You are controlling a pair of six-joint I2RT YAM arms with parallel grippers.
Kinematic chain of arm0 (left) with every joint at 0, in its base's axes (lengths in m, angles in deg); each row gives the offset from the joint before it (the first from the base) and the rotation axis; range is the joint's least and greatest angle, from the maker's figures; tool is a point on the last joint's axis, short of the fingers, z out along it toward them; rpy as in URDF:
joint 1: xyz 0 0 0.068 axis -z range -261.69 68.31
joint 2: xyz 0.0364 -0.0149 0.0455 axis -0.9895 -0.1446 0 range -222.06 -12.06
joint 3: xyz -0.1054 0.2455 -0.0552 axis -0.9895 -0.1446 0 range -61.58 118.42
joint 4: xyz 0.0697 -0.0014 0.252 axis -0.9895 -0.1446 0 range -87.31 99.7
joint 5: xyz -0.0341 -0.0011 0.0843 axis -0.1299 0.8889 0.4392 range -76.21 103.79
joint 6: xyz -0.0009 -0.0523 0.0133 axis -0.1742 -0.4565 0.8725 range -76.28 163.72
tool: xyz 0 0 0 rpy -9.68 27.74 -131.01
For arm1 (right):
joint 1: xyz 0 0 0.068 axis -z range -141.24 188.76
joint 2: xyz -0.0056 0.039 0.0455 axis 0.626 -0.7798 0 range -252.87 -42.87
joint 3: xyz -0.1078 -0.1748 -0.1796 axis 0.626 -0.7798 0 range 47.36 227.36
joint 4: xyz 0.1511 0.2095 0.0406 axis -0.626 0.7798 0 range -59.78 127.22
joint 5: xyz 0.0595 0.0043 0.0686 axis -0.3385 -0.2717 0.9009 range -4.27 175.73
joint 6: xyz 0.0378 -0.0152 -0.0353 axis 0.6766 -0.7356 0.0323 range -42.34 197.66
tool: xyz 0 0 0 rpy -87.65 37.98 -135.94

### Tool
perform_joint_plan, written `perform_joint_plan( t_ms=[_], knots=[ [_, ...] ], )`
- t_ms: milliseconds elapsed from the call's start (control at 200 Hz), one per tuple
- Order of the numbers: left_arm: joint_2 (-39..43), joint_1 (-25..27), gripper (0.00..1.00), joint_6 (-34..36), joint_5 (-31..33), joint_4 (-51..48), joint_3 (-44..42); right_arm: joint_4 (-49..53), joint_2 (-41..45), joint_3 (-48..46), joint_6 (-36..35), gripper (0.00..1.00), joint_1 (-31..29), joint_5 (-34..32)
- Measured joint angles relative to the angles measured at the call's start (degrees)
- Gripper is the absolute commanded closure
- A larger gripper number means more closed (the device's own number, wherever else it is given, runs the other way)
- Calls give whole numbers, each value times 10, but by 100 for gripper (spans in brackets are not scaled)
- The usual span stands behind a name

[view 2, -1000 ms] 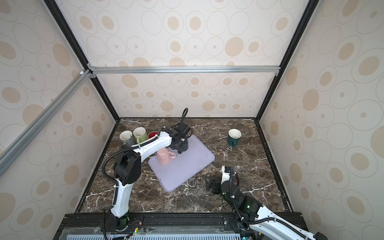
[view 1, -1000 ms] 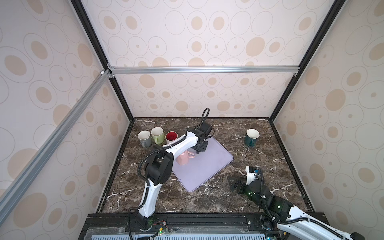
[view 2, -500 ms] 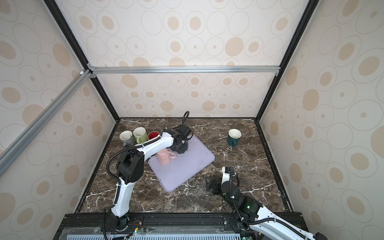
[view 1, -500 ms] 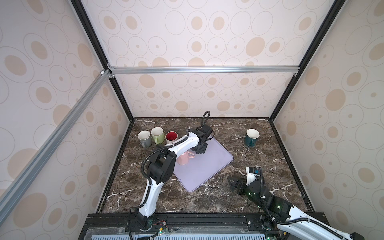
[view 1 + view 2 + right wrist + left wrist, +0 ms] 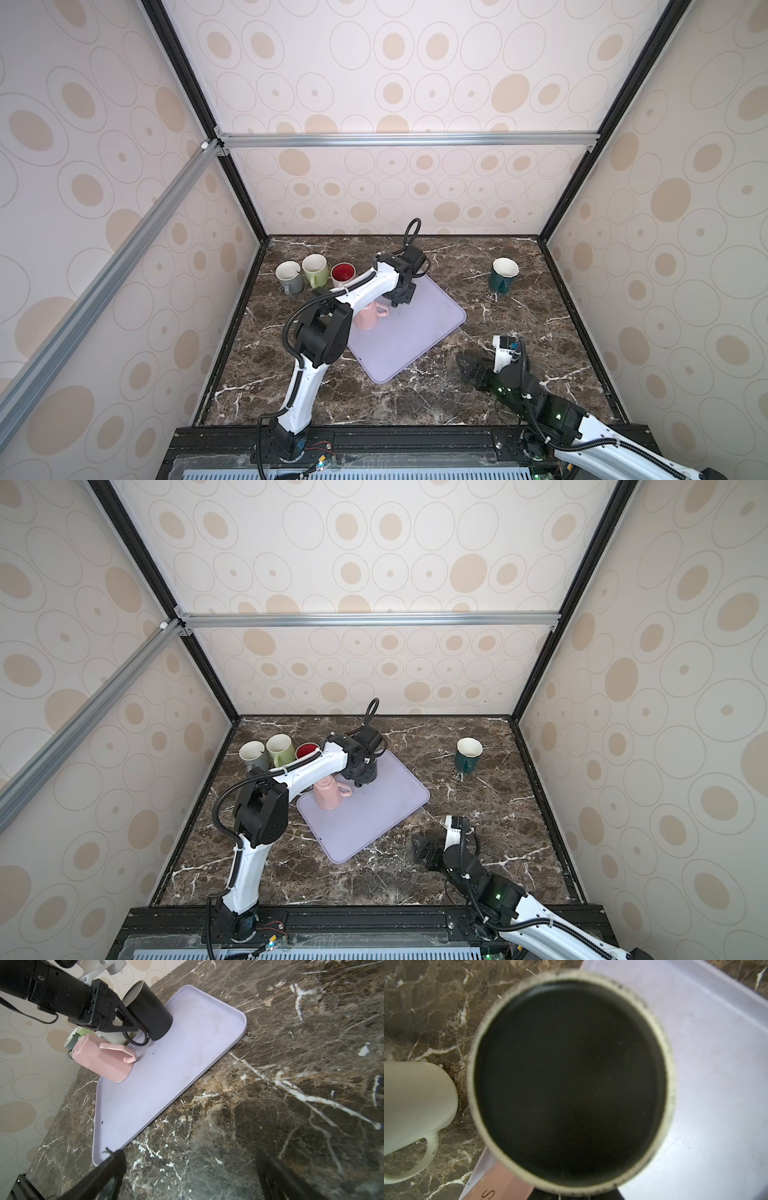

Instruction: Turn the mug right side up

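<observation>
Black mug (image 5: 149, 1012): upside down on lavender tray (image 5: 187, 1064), mouth lowest, base facing the wrist.
Left gripper (image 5: 128, 1024): clamped on the black mug by its handle.
Progress: turn not begun; lifting, turning, set-down and release remain.
Pink mug (image 5: 104, 1061): inverted on the tray.
Right gripper (image 5: 467, 368): jaws apart, empty.
Surface: brown marble table (image 5: 519, 332).
Room: spotted panel walls (image 5: 395, 83).

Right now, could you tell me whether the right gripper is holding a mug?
No: in the right wrist view the right gripper stands open and empty above the marble table.
</observation>
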Motion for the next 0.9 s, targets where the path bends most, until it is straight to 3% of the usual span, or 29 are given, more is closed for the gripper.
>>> perform_joint_plan(
  t_ms=[90,175,545,900],
  knots=[
    [-2,1,87,-2,-1,-1,5,5,6,0,2,0,0,0],
    [-2,1,100,-2,-1,-2,5,8,12,-1,2,0,0,0],
    [5,0,100,7,-8,11,-6,19,27,-1,2,0,0,2],
    [141,-2,100,12,-63,113,-189,-2,28,-15,0,0,0,29]
  ],
)
